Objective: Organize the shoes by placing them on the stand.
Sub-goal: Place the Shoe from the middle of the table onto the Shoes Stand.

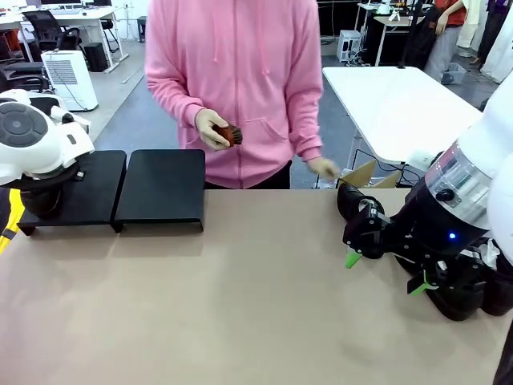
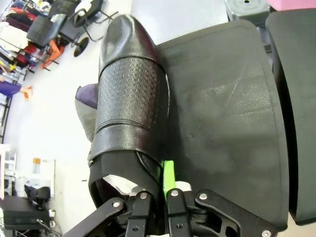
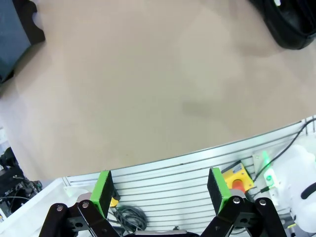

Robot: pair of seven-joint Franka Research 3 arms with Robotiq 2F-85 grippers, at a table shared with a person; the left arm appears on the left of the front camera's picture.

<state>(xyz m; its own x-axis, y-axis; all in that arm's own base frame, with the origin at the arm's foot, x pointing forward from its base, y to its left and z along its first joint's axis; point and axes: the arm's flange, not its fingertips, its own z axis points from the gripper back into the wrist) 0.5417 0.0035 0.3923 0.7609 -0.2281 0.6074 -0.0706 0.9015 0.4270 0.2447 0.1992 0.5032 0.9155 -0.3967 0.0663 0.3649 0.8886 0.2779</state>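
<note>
- Left end effector (image 2: 159,181): black linkage fingers, silver pivot screws at the joints, bright green pad on one finger face, small white patch at the pad's base.
- Left arm (image 1: 36,140) behind that end effector: glossy white shell, round grey cap with a darker centre, black flange below it. Yellow cable or strap (image 1: 10,218) just beside the flange.
- Right end effector (image 3: 159,191): black link bars, silver screws, two rectangular green pads.
- Right arm (image 1: 485,152) behind it: white shell, pale grey ring band with small dark marks, black wrist housing with a blue light (image 1: 451,237).
- Person (image 1: 240,88): pink hoodie, long sleeves with ribbed cuffs, front pouch pocket, dark trousers.
</note>
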